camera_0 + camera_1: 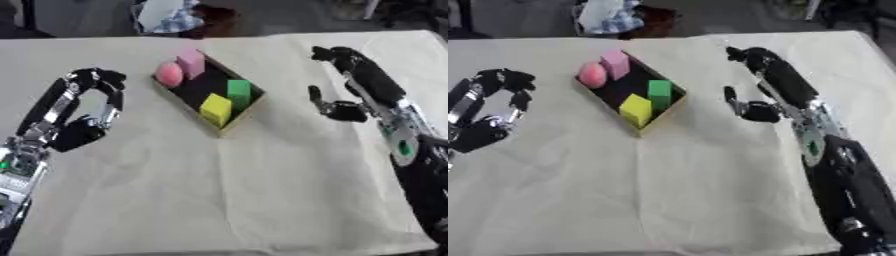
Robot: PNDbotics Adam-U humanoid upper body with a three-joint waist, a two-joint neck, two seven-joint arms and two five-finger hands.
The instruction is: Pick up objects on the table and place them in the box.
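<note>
Both robot hands hang above the cloth-covered desk (227, 190) and hold nothing. In the left eye view, the left robot hand (92, 107) shows at the left side, well apart from the box (248, 107); its fingers arch over in a curl toward the palm, with nothing between them. The right robot hand (346, 82) is at the right, near the box but not touching it, its fingers curved over toward the left and its thumb sticking out toward the box, the hand relaxed and empty. The box lies askew between the two hands, shallow, with a dark floor. Inside it are a pink ball (169, 74) and a pink block (191, 63) at the far end, touching or nearly so, a green block (239, 91) further along, and a yellow block (215, 108) at the near end, just beside the green one.

In the right eye view the same layout shows shifted to the left: the left robot hand sits at the left edge with fingers curled, and the right robot hand reaches along the desk beside the box, its fingers loosely bent.
</note>
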